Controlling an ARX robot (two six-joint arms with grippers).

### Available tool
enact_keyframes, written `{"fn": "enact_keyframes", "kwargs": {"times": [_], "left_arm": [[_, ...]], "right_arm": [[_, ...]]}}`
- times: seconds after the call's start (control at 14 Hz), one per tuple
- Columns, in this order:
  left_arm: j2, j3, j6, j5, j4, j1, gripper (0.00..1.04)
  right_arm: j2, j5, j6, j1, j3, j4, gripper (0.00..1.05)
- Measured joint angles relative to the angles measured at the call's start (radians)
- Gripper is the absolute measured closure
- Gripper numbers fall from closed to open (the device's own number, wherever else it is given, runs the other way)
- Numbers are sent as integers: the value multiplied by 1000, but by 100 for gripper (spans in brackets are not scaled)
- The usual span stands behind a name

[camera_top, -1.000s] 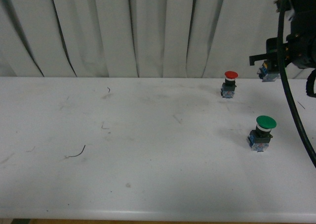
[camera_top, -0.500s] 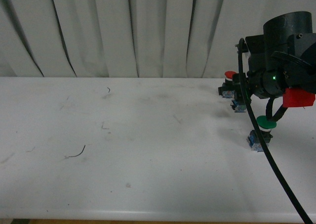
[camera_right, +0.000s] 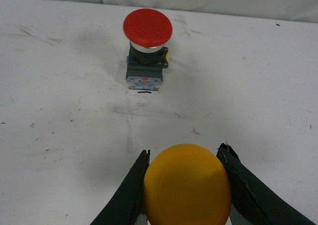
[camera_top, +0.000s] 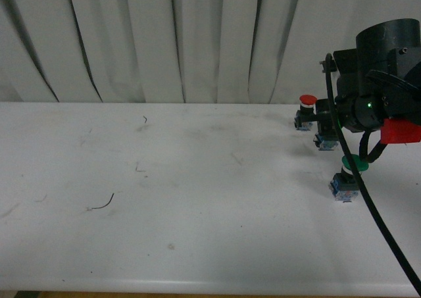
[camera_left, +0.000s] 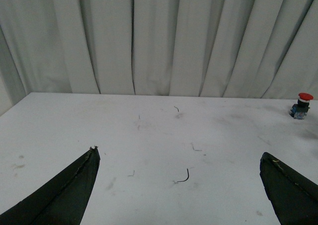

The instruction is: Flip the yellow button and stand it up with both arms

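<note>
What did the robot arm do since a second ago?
The right gripper came down from the top right corner with the yellow button in its jaws. It now sits low over the table, between the red button and the green button. Those two buttons stayed put, standing up.

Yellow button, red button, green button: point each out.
yellow button point(camera_right: 187, 185), right wrist view, on its cap.
red button point(camera_right: 147, 26), right wrist view, on its cap.
green button point(camera_top: 341, 185), front view, on its base.
</note>
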Motion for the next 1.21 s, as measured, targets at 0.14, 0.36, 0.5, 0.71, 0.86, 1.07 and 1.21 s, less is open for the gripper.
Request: {"fn": "enact_keyframes", "kwargs": {"times": [0.14, 0.36, 0.5, 0.71, 0.86, 1.07, 1.21], "left_arm": [[0, 0, 0, 0, 0, 0, 7], [0, 0, 0, 0, 0, 0, 7], [0, 0, 0, 0, 0, 0, 7], [0, 0, 0, 0, 0, 0, 7], [0, 0, 0, 0, 0, 0, 7], [0, 0, 0, 0, 0, 0, 7], [0, 0, 0, 0, 0, 0, 7]], "right_arm": [[1, 4, 0, -6, 3, -1, 69], [60, 45, 39, -10, 41, -45, 69], [65, 56, 43, -3, 66, -55, 69], [79, 61, 42, 4, 105, -71, 69], [95, 65, 42, 9, 110, -85, 69], [100, 70, 28, 9, 116, -93, 69], [100, 69, 19, 9, 117, -95, 44]]}}
